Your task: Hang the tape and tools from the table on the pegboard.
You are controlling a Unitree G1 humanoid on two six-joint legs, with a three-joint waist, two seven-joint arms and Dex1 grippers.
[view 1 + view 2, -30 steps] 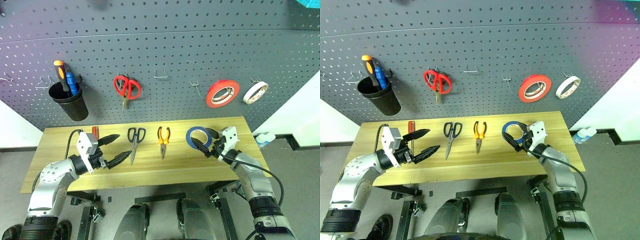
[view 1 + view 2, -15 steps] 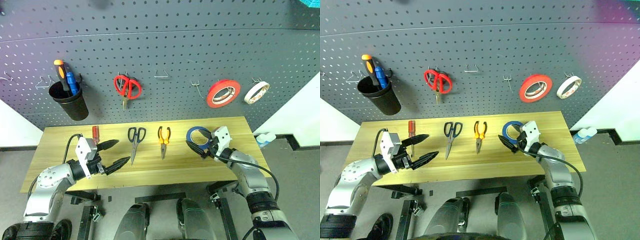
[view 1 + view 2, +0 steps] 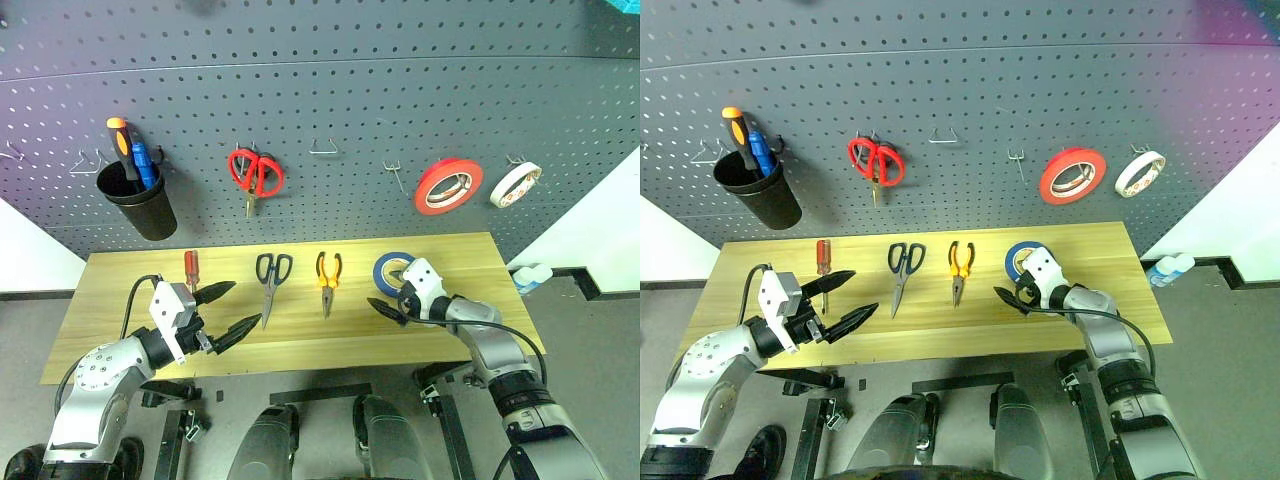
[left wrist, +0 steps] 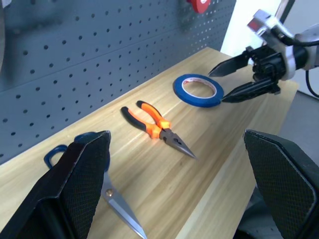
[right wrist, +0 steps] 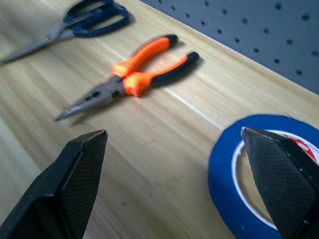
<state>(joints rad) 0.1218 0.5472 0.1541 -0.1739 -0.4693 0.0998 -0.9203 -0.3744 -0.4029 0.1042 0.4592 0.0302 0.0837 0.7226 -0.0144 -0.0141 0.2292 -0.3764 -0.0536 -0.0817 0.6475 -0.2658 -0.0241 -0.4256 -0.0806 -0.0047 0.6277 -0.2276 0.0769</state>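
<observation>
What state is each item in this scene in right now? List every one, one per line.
blue tape: flat on the table, not gripped
pliers: lying shut
black scissors: lying closed
red screwdriver: lying flat
red scissors: hanging on the pegboard
red tape: hanging
white tape: hanging
left gripper: open, empty
right gripper: open, beside the blue tape

No text or label can be read.

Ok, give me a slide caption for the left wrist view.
Open right tool poised at the blue tape on the table, pliers lying nearby.
</observation>
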